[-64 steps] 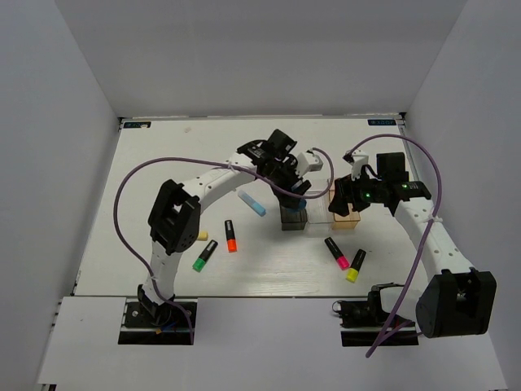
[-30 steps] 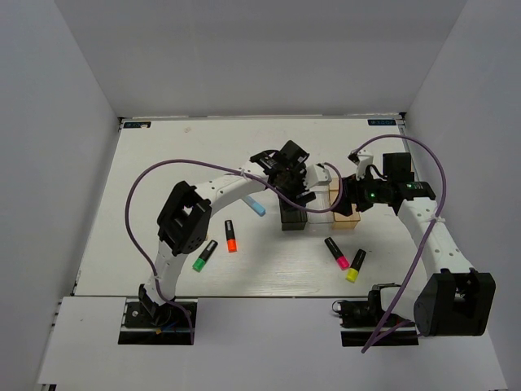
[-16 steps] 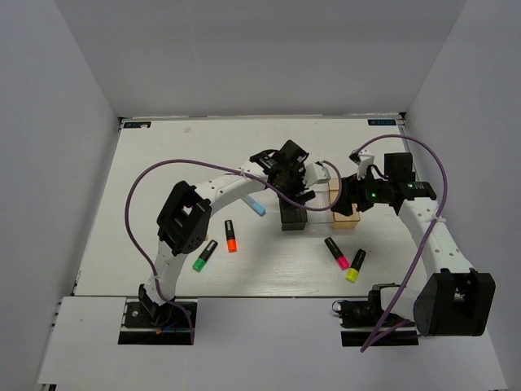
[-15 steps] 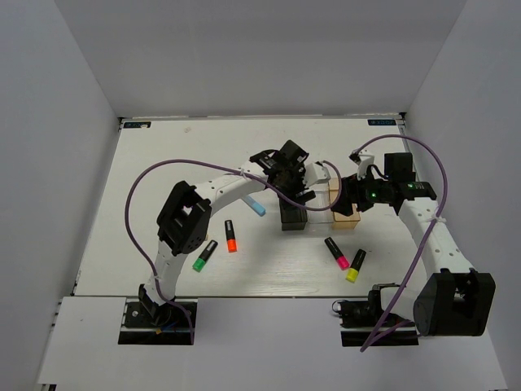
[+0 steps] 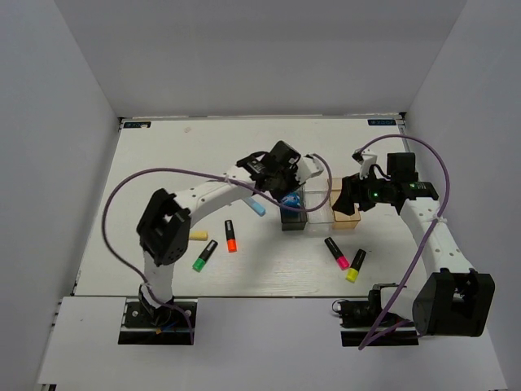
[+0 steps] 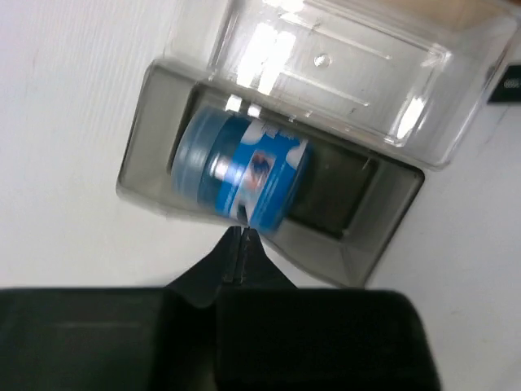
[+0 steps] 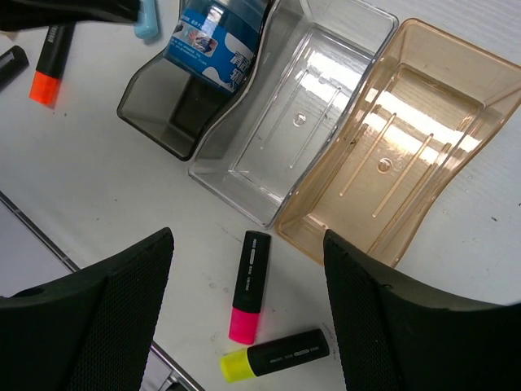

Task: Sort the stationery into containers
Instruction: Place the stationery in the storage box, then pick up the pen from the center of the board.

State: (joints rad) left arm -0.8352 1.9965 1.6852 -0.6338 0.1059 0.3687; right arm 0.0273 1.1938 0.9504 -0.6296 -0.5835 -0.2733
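The blue jar lies tilted inside the smoky dark-grey container (image 6: 146,183), free of any grip. My left gripper (image 6: 240,244) hangs just above that bin's near wall, shut on nothing. From above, the left gripper (image 5: 283,186) sits at the dark container (image 5: 293,218), with the jar showing in it. The clear container (image 7: 301,114) and tan container (image 7: 399,138) hold nothing. My right gripper (image 7: 247,244) is open above the pink marker (image 7: 248,293) and yellow marker (image 7: 277,356). That right gripper (image 5: 352,197) hovers over the tan bin's side.
On the table left of the bins lie the light-blue stick (image 5: 254,205), orange marker (image 5: 230,236), green marker (image 5: 203,257) and cream piece (image 5: 198,235). The pink marker (image 5: 337,252) and yellow marker (image 5: 355,265) lie in front of the bins. White walls enclose the table.
My left gripper has stayed over the dark bin and shut, leaving the jar inside. The left arm's elbow swung left. The right arm barely moved.
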